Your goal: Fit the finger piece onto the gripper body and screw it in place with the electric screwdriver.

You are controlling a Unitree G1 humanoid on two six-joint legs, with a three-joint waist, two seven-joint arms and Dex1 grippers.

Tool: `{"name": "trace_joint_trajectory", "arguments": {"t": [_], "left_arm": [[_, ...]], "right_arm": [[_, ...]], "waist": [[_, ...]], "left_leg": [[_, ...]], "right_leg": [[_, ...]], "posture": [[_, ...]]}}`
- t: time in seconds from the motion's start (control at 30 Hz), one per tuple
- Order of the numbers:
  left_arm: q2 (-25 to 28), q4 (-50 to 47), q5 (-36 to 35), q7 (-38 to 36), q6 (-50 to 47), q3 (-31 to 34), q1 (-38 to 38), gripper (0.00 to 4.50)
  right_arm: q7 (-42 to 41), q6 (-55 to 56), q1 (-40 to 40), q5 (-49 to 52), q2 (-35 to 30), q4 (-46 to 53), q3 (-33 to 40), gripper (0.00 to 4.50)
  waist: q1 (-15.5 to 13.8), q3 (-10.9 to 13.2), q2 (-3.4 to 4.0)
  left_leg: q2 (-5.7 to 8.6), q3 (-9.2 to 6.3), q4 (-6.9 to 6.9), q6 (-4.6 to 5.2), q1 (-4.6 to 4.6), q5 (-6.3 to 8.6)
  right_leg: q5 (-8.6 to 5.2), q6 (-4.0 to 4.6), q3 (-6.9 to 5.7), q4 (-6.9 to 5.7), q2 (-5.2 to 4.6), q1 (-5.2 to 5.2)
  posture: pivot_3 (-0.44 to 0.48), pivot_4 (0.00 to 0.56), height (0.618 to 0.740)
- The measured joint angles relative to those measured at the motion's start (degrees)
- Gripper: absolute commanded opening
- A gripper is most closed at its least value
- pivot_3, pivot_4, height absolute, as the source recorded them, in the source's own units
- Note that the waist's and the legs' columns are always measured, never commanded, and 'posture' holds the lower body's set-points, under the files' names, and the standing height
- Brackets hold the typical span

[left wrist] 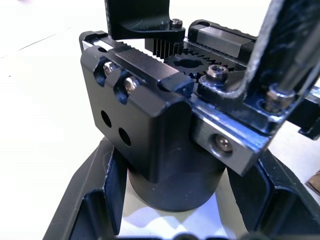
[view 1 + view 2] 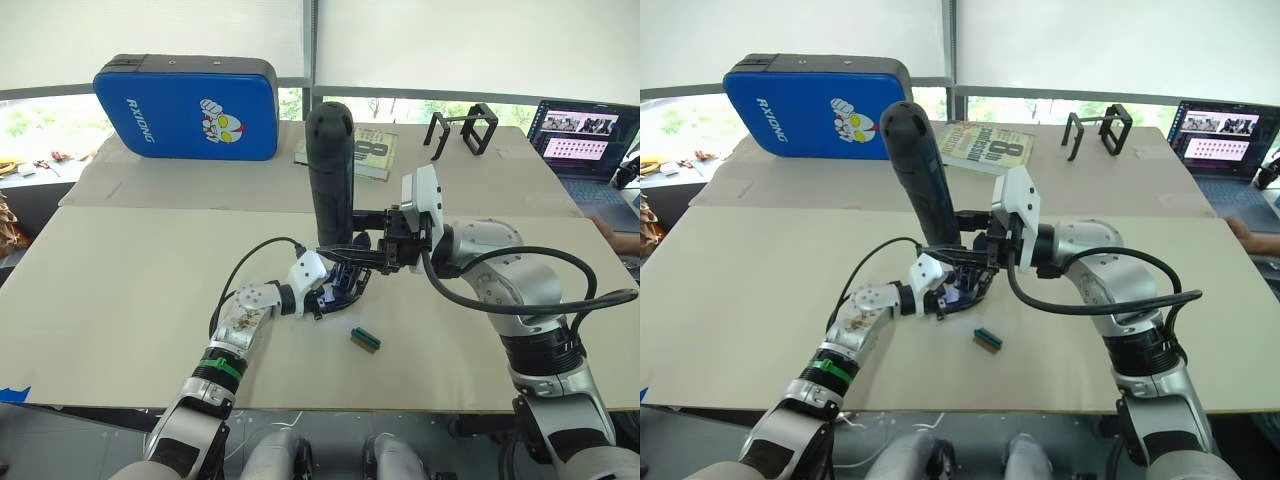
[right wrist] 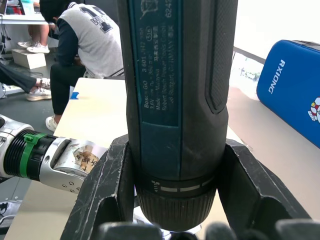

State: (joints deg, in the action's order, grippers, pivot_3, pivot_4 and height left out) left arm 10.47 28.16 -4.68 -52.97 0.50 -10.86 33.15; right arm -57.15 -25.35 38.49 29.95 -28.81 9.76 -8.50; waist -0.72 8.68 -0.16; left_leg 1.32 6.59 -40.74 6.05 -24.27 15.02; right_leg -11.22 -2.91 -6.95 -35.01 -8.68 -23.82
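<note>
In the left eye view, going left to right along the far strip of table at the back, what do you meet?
Blue padded case → book, partly behind the upright electric screwdriver → black wire-frame stand → laptop at the table's right end.

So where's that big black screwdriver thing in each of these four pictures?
Left eye view: the electric screwdriver stands upright at centre, gripped low by the right claw.
Right eye view: left of centre, leaning left.
Left wrist view: I cannot pick it out with certainty; the gripper body is in front.
Right wrist view: its barrel runs down the middle between the claw's fingers.
Shared landmark: the blue case.
</note>
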Motion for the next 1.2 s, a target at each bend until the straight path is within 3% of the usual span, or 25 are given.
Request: {"name": "trace_joint_trajectory", "arguments": {"t": [0.6,0.8,1.07,1.2], "left_arm": [[0.09,0.02,-0.03,0.04,0.02,-0.23,0.11,2.34],[0.23,-0.08,-0.19,-0.60,0.90,-0.18,0.38,2.34],[-0.07,0.06,-0.15,-0.63,0.66,-0.29,0.47,2.34],[0.62,-0.64,-0.95,-2.17,-2.03,-0.53,0.31,4.19]], "right_arm": [[0.08,0.53,-0.72,0.78,0.01,-0.02,2.02,1.92],[1.28,-2.92,0.04,6.84,1.13,0.53,6.43,1.92],[3.34,-8.90,4.23,17.39,1.06,7.53,11.26,1.92],[3.73,-17.10,2.24,24.80,-2.60,8.74,11.84,1.92]], "waist": [[-0.02,-0.04,0.01],[0.02,-0.03,0.02],[-0.07,-0.02,0.03],[-0.06,-0.02,0.02]], "left_leg": [[0.00,-0.02,0.01,-0.10,-0.01,0.06],[0.03,0.03,0.00,0.29,-0.52,-0.16],[0.03,0.00,0.00,0.23,-0.52,-0.13],[0.04,0.00,0.00,0.25,-0.53,-0.13]], "right_leg": [[0.00,0.00,-0.01,0.01,-0.04,-0.01],[0.01,0.01,0.01,-0.06,-0.06,-0.33],[0.01,0.01,-0.04,-0.01,-0.06,-0.26],[0.01,0.01,-0.03,-0.01,-0.11,-0.29]], "posture": [[0.000,0.150,0.740],[0.000,0.150,0.740],[0.000,0.150,0.740],[0.000,0.150,0.740]]}}
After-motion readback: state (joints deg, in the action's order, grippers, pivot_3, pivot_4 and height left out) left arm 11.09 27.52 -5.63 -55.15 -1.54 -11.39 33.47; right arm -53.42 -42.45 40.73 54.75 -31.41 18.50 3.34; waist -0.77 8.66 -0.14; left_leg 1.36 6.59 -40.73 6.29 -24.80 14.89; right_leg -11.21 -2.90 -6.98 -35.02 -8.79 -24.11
